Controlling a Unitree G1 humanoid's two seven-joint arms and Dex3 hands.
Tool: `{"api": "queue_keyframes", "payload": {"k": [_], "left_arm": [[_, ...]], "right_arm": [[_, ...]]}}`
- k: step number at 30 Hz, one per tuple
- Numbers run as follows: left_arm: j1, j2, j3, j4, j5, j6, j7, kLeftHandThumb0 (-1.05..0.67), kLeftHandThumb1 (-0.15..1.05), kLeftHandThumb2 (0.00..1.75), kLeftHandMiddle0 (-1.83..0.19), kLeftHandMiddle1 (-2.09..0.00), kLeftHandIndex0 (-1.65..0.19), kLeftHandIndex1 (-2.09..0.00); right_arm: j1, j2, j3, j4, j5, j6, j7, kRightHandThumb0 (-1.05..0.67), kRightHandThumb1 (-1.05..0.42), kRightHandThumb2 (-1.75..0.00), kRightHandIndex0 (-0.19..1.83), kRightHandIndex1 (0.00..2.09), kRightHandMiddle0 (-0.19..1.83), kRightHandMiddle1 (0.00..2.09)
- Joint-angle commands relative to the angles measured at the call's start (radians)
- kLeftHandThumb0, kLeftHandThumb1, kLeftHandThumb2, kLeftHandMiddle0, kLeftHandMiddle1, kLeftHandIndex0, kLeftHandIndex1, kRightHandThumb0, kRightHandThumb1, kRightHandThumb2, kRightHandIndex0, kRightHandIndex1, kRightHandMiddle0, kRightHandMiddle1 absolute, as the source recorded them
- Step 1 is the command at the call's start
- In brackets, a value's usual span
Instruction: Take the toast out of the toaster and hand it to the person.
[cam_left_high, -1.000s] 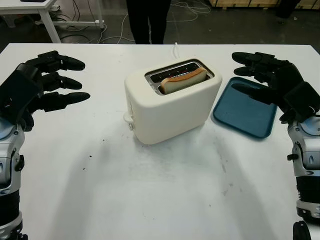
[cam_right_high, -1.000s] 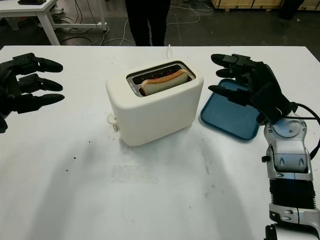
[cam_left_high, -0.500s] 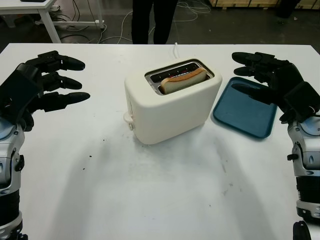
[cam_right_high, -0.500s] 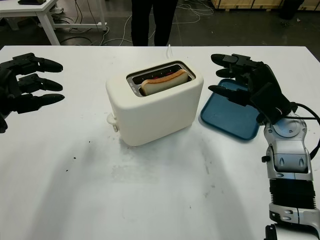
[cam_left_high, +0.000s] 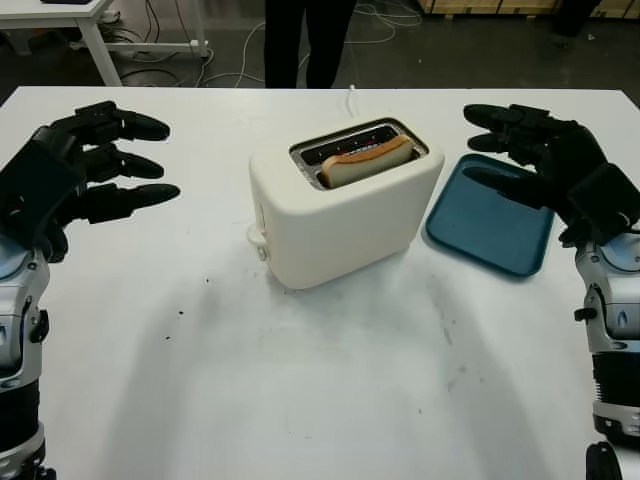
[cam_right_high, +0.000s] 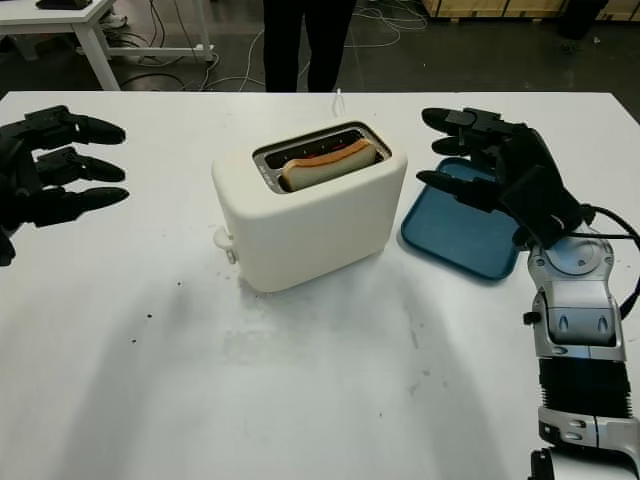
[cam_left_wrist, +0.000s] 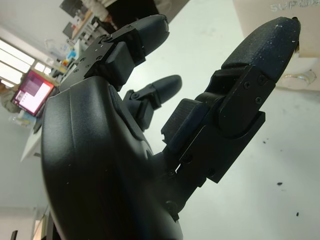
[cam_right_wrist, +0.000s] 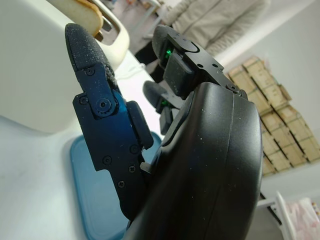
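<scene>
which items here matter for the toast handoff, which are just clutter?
Task things:
toast in the toaster
person beyond the table
left hand, open, left of toaster
right hand, open, above tray

Just there:
blue tray

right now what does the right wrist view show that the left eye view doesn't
Right wrist view: the person's light jacket. Left eye view: the open left hand over the table's left side, and the toaster's side lever. Shared: the toast in the toaster, the blue tray, and the open right hand above the tray.
</scene>
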Motion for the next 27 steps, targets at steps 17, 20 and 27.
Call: {"api": "queue_keyframes", "payload": {"k": [17,20,27], "left_arm": [[0.007,-0.005,0.006,-0.002,-0.007,-0.006,0.000,-0.99,0.59,0.00,-0.52,-1.01,-0.50,-0.84],[0.008,-0.006,0.005,-0.006,-0.006,-0.004,0.003,-0.98,0.59,0.00,-0.52,-1.01,-0.50,-0.84],[0.008,-0.005,0.006,-0.004,-0.005,-0.003,0.003,-0.99,0.59,0.00,-0.52,-1.01,-0.49,-0.84]], "right_arm": [[0.006,0.002,-0.001,-0.030,0.003,0.007,-0.003,-0.62,-0.80,0.00,0.28,0.84,0.67,0.00],[0.007,0.002,-0.001,-0.033,0.003,0.008,-0.004,-0.62,-0.80,0.00,0.28,0.84,0.67,0.01],[0.006,0.001,0.001,-0.032,-0.001,0.006,-0.005,-0.63,-0.80,0.00,0.28,0.84,0.67,0.01]]}}
